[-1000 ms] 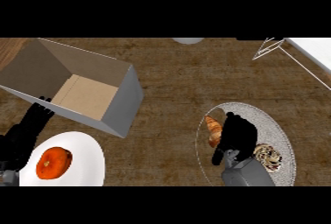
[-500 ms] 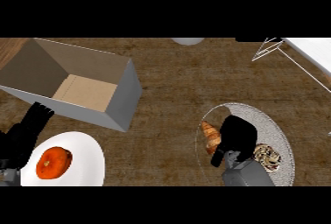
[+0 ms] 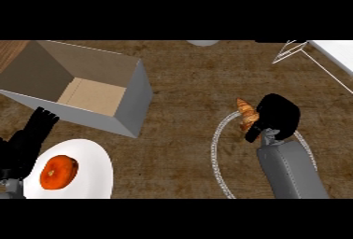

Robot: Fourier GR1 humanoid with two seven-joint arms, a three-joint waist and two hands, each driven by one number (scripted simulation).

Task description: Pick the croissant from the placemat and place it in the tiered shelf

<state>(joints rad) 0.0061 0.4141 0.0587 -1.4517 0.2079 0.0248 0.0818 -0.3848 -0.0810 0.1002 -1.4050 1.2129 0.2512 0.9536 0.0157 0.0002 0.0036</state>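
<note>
The right hand (image 3: 277, 116) has its fingers curled around the croissant (image 3: 247, 115), which sits at the placemat's (image 3: 219, 154) twelve o'clock rim. The grey open box (image 3: 131, 105) stands toward ten o'clock. The left hand (image 3: 31, 137) rests with straight fingers beside the white plate (image 3: 93, 175) (an orange fruit or vegetable lies on it).

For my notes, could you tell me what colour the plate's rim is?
White, in the head view: the plate.
</note>
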